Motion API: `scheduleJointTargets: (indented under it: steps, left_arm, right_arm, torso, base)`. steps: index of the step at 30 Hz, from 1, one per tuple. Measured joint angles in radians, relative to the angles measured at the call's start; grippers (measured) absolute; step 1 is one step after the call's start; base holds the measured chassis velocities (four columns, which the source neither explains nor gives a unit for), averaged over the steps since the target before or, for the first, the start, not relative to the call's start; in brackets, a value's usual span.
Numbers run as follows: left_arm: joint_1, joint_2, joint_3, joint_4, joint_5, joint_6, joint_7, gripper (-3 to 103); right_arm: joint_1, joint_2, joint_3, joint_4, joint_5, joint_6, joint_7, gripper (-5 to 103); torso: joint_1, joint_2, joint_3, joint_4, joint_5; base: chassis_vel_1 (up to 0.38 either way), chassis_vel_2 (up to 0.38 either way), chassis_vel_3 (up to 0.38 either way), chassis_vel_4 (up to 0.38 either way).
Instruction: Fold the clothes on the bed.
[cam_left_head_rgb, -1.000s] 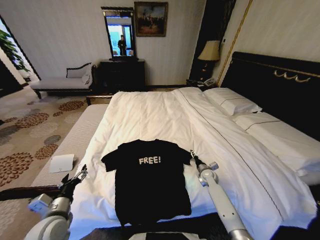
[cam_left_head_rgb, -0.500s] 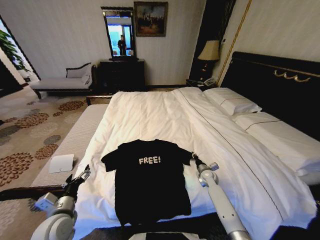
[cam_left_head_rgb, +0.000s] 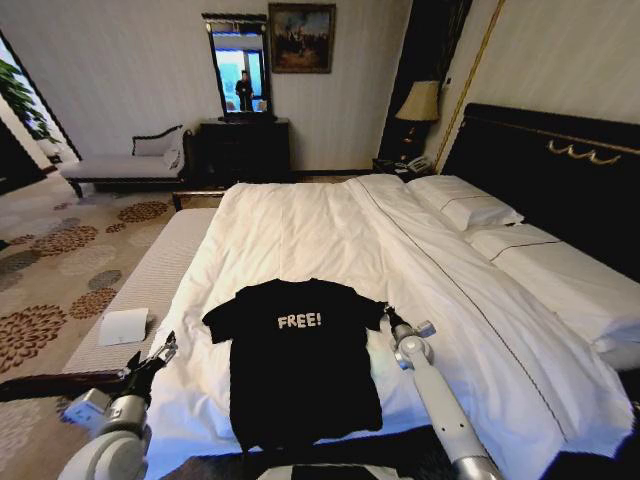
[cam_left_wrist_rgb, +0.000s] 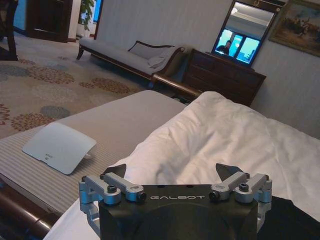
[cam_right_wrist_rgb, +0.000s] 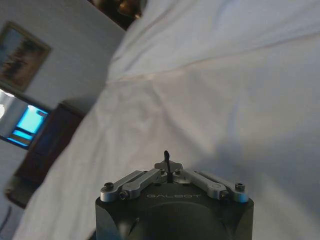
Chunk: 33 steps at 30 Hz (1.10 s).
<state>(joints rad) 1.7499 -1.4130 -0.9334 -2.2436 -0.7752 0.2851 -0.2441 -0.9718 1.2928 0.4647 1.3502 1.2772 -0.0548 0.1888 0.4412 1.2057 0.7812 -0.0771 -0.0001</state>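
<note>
Fingers on my left gripper (cam_left_wrist_rgb: 172, 175) stand spread wide with nothing between them; on my right gripper (cam_right_wrist_rgb: 167, 162) they are pressed together, and I see a bit of black cloth pinched in them. From the head camera, my left gripper (cam_left_head_rgb: 160, 355) hovers off the near left corner of the bed (cam_left_head_rgb: 330, 230), over the gap between the mattress edge and the striped bench (cam_left_head_rgb: 150, 270), well apart from the T-shirt (cam_left_head_rgb: 300, 370). My right gripper (cam_left_head_rgb: 388, 313) sits low over the white duvet, just beside the shirt's right sleeve; it touches the fabric.

I see the T-shirt lying flat and face up at the near end of the bed, white "FREE!" lettering on the chest, both sleeves spread out, its hem close to the mattress edge. A flat white sheet (cam_left_wrist_rgb: 59, 147) lies on the bench beside my left arm. White pillows (cam_left_head_rgb: 465, 205) rest against the dark headboard (cam_left_head_rgb: 560, 170) at the far right.
</note>
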Motion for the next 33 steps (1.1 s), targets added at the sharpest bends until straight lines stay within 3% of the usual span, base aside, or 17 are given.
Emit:
scheduleJointTargets:
  steps: [12,33]
  left_arm:
    - [0.029,-0.018,-0.005,-0.022,0.018,-0.008,-0.002,100]
    - [0.059,-0.045,-0.021,-0.033,0.027,-0.018,-0.005,100]
  right_arm:
    - [0.014,0.051,-0.118,0.078,-0.029,0.069,-0.118,0]
    - [0.012,0.114,-0.280,0.028,-0.166,0.100,-0.133,-1]
  torso:
    - [0.000,0.000,0.000,0.0001,0.0000]
    - [0.000,0.000,0.000,0.0001,0.0000]
  base:
    - [0.000,0.000,0.000,0.000]
    - [0.000,0.000,0.000,0.000]
